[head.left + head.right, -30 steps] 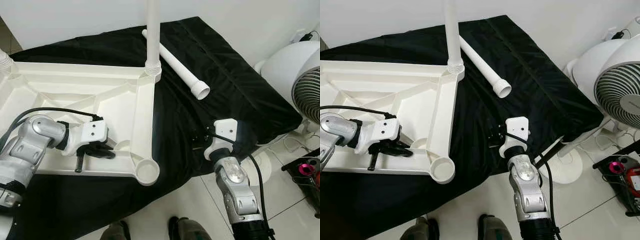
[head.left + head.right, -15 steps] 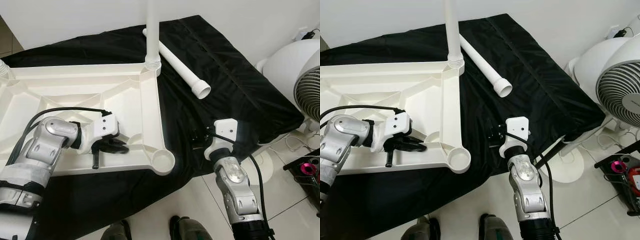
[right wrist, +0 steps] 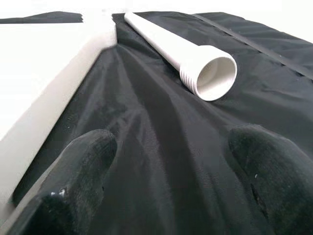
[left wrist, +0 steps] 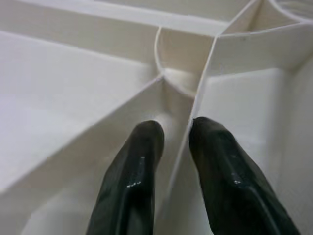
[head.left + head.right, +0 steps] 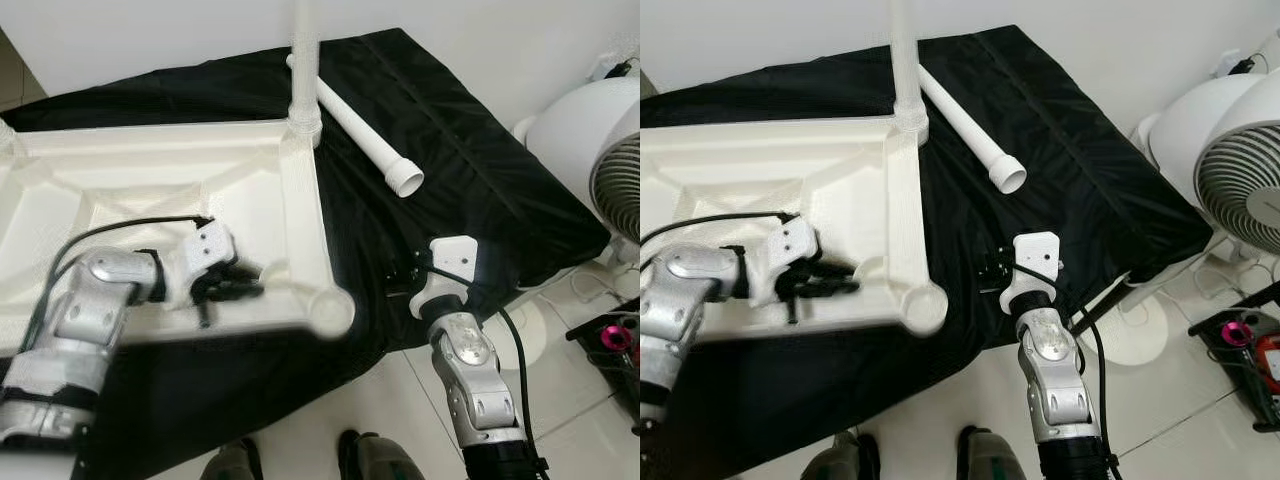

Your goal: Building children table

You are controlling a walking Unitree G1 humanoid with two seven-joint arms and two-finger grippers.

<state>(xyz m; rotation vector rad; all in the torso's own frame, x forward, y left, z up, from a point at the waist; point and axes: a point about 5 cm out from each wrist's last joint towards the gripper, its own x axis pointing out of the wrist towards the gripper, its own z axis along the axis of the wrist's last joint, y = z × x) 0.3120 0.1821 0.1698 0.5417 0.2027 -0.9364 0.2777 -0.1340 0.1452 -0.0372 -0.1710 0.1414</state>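
— What was on the left side?

— The white tabletop (image 5: 150,190) lay upside down on the black cloth (image 5: 470,180). The left gripper (image 4: 173,129) was inside its ribbed underside, and its two fingers were almost closed, pinching a thin plastic rib between them.

— And the table legs?

— One leg (image 5: 305,50) stood upright in the far corner socket. The loose leg (image 5: 965,130) lay on the cloth just beside that corner, with its threaded end toward the right gripper (image 3: 171,161).

— How was this gripper?

— It was wide open, holding nothing, low over the cloth and apart from the loose leg. A white fan (image 5: 1230,160) stood on the floor at the right.
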